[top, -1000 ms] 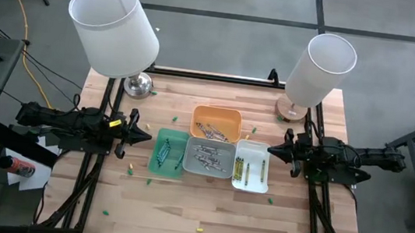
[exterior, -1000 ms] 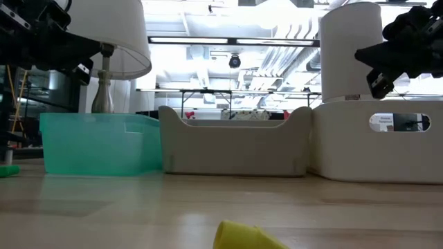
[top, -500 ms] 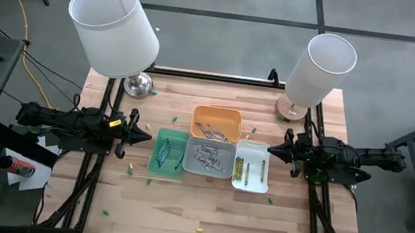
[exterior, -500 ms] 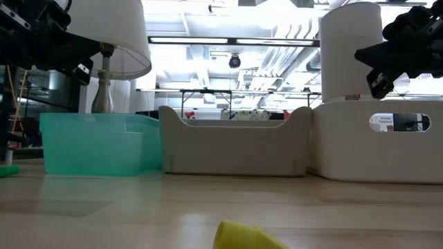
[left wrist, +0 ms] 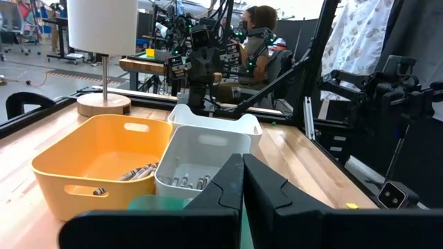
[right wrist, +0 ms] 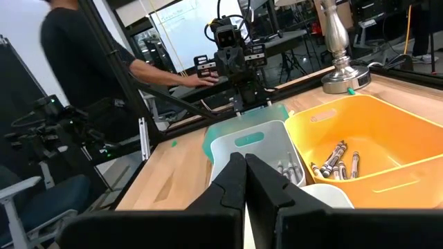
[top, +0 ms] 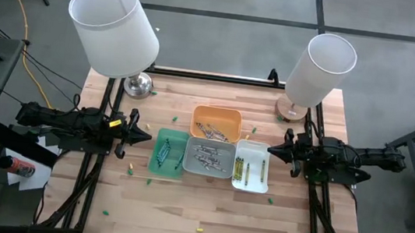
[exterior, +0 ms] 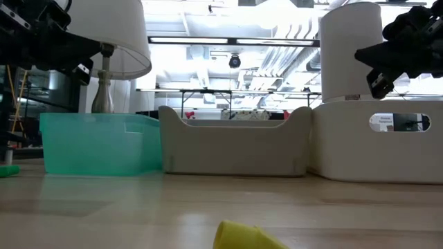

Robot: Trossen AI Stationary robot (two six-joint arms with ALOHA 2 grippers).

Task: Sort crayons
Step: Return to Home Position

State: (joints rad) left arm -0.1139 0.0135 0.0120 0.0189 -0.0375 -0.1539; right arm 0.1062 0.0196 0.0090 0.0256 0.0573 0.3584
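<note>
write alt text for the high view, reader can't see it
Four trays cluster on the table, crayons in each: orange tray behind, then green tray, grey tray and white tray in a row. The left fingers and right fingers point inward from either side. Two white lamps stand at the back.

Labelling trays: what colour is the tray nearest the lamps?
The tray is orange; high view.

Bright even light; ceiling lights (exterior: pixel 228 40) glare, shadows soft.
</note>
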